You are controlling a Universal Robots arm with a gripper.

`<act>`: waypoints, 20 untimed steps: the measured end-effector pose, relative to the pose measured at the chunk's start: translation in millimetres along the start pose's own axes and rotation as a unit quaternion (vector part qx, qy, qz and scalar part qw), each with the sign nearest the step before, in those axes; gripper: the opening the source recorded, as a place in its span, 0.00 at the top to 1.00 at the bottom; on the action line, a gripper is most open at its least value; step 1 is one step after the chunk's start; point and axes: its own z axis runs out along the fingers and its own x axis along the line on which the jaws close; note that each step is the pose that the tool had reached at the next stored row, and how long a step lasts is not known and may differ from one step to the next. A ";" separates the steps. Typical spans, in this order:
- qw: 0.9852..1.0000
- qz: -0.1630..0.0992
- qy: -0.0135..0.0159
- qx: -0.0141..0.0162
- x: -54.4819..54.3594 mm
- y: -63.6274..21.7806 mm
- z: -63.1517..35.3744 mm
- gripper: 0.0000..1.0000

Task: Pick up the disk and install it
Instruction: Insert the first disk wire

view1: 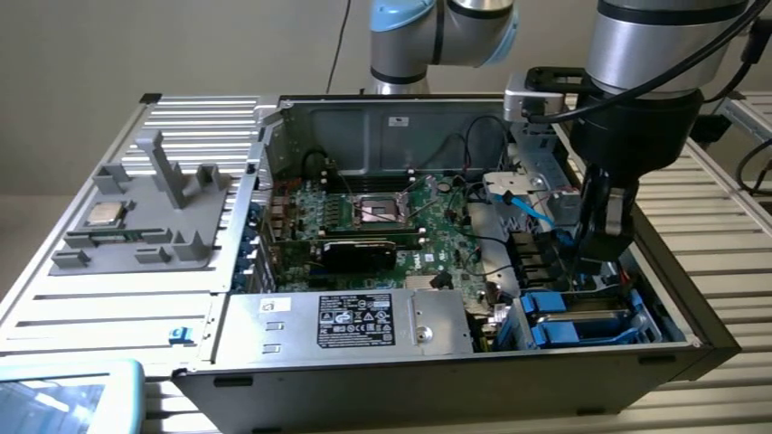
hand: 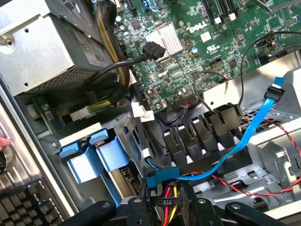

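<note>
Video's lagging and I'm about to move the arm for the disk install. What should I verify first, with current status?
1. Disk located: ok, blue-framed, low in the case's drive corner.
2. Gripper near the disk: ok, down inside the case, close by.
3. Disk gripped: no.
4. Blue cable clear of the gripper: not ok, it runs right across in front.
5. Processor chip out of the way: ok, on the grey tray outside the case.

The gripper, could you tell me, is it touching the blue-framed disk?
Cannot tell: the exterior view shows the gripper just above the disk, but no plain gap.
</note>
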 end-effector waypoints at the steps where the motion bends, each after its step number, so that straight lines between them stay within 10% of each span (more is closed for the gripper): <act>1: 1.000 0.000 0.000 0.000 0.0 0.0 0.0 0.65; 20: 1.000 0.002 -0.007 0.014 0.2 -1.3 -8.1 0.36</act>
